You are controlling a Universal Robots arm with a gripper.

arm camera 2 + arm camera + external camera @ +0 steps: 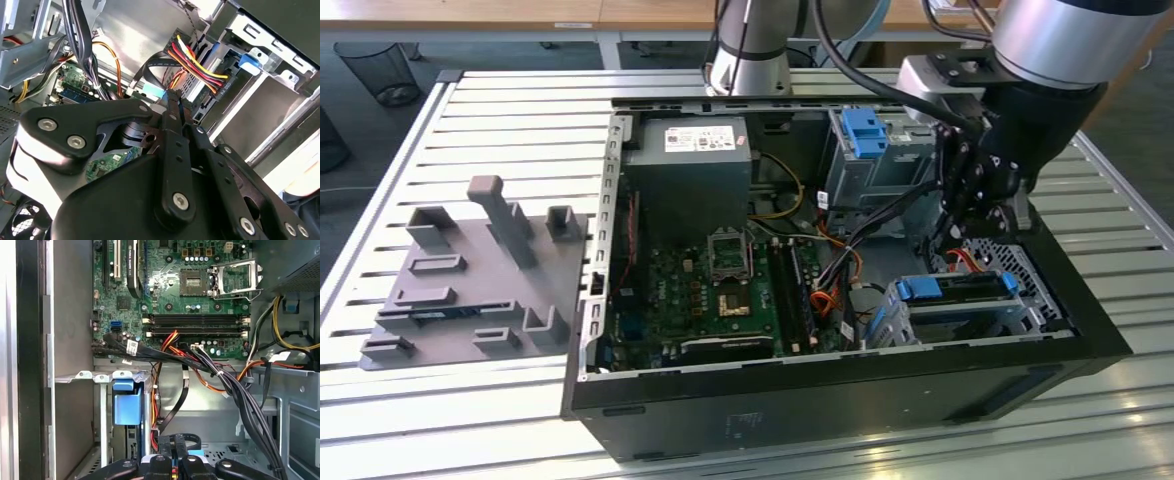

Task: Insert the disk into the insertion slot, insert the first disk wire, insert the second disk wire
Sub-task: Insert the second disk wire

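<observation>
Gripper (167, 97) first: my fingers are pressed together on a light-blue plug (152, 93) at the end of a flat black cable (156, 62). I'm pinching it just short of the drive's connector edge, low inside the open case on the exterior view's right.

Just beyond my fingertips sits the disk (954, 288). Its blue frame lies level inside the insertion slot (1030, 300), the low silver cage at the near right corner of the case, so I judge the first step done. The red, yellow and black wire bundle (200, 62) runs into a black connector (225, 84) that looks seated against the disk's end. I read that as the first wire in, though I can't confirm it is fully home.

So I'm on the second wire. By my reading it calls for the plug to be squared to its socket beside the black connector, with the loose cables kept clear, and a straight, gentle push, since any tilt could jam it.

Farther left lies the motherboard (707, 290). At the far side stands the taller grey bay (867, 150) with its blue tab, and well off to the left on the slatted table rests a grey fixture plate (467, 280).
</observation>
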